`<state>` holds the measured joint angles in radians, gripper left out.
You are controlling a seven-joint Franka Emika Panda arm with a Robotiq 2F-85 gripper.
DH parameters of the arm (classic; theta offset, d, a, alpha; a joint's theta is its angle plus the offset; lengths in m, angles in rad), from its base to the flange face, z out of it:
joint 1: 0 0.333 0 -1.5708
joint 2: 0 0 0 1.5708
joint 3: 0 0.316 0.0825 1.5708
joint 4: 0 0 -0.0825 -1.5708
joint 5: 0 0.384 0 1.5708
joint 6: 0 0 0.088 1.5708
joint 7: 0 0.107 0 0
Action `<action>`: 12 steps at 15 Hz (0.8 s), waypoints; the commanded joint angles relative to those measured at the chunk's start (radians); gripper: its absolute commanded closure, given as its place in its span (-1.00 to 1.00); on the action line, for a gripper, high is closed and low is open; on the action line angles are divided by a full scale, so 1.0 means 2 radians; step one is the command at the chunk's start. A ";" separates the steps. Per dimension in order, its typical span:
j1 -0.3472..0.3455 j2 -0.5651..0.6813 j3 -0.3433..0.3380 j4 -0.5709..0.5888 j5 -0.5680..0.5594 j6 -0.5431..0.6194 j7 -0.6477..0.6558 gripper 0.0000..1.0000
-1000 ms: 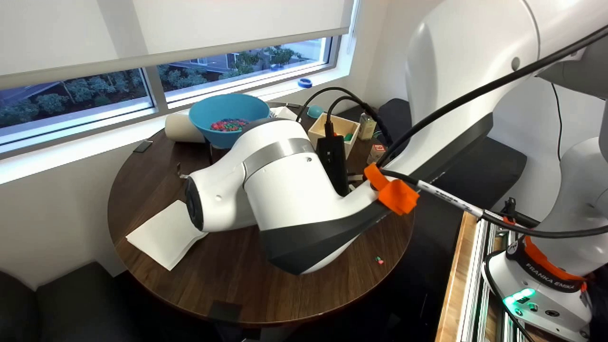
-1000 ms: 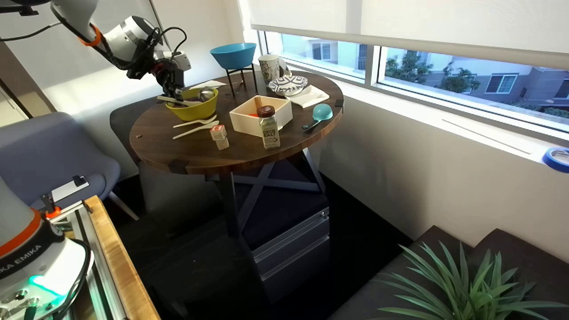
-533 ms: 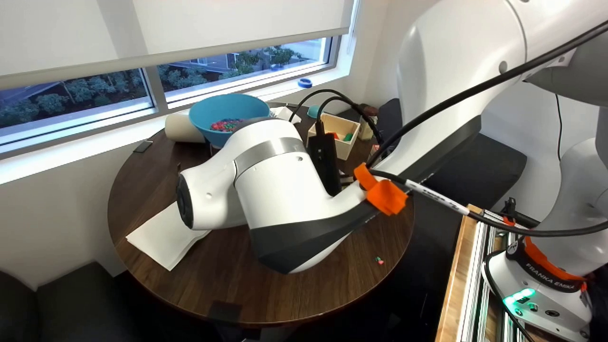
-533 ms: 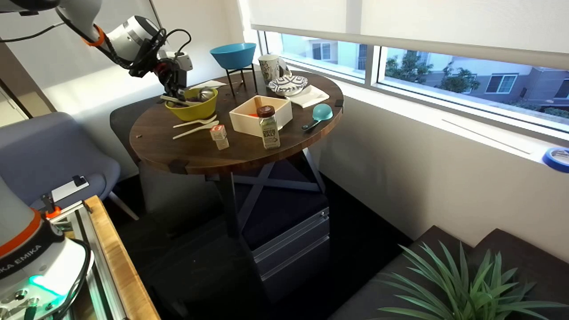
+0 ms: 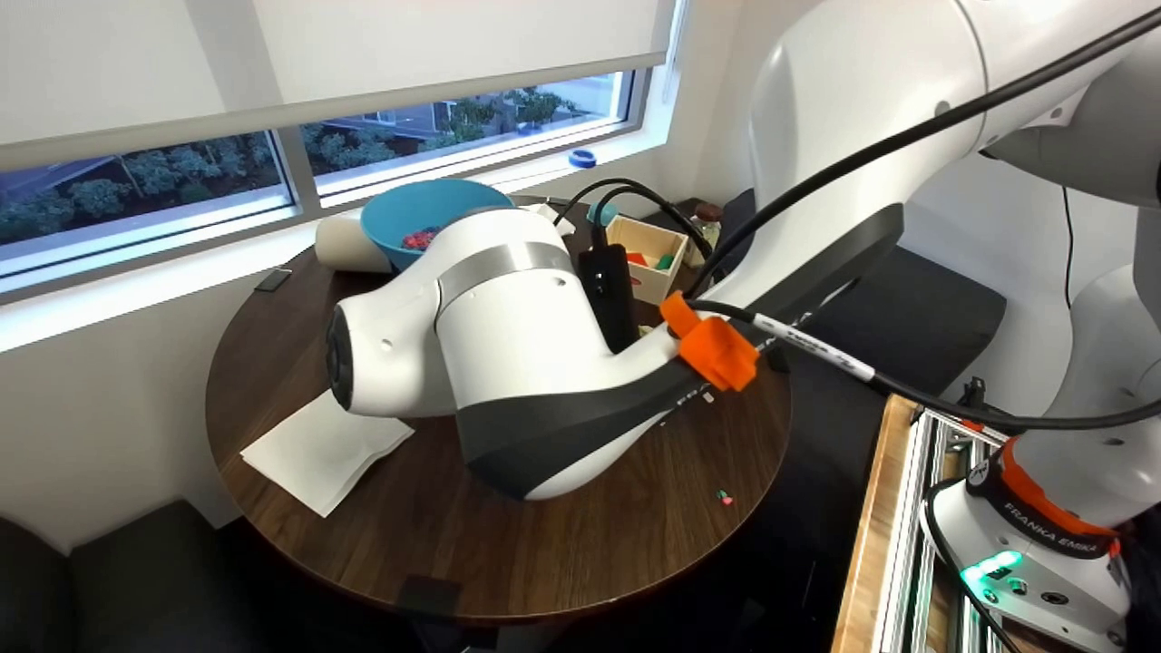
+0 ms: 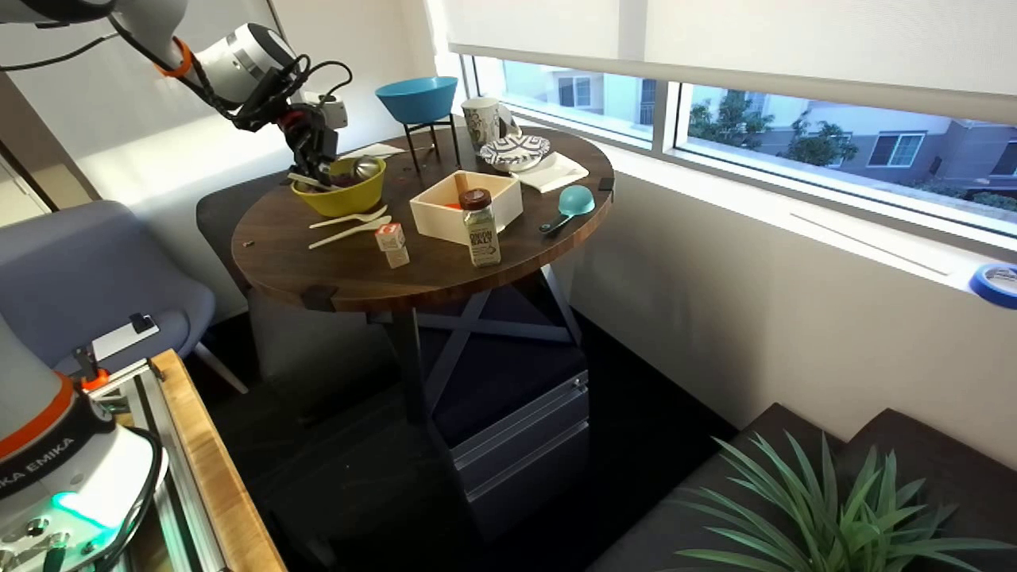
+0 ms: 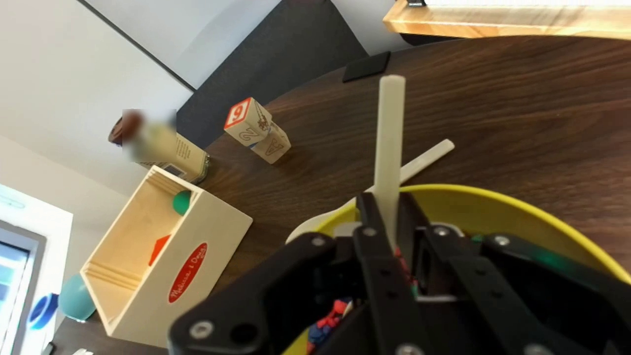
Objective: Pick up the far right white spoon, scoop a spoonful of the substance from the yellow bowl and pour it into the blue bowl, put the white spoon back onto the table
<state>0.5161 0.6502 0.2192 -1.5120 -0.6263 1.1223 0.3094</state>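
shifted slightly in both exterior views since earlier, the white robot arm [image 5: 526, 336] has its black two-finger gripper [image 7: 389, 212] clamped narrow on a slim white plastic spoon [image 7: 391, 128]. the handle juts over the rim of a round, bright yellow bowl [image 6: 353, 202] of tiny multicoloured pieces [image 7: 329, 321]; the scooping end is hidden.

The white spoon [image 7: 389, 128] is smooth, matt plastic; the hand [image 7: 387, 202] is matt, with shiny metal screws [image 7: 201, 329]; the surface [image 7: 517, 123] is grained, satiny wood; the box [image 7: 227, 224] at eight o'clock in the wrist view is bare wood, the yellow bowl [image 7: 463, 209] at four o'clock smooth; the blue bowl [image 6: 419, 99] looks like smooth plastic; the sheet [image 5: 313, 453] at eight o'clock in an exterior view is matt paper
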 commanded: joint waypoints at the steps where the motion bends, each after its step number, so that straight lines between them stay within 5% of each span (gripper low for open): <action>1: -0.015 0.003 0.007 0.005 0.044 0.028 -0.012 0.93; 12: -0.060 -0.045 -0.009 -0.031 0.135 0.140 -0.007 0.93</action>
<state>0.4188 0.5949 0.2101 -1.5137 -0.4067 1.3087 0.2938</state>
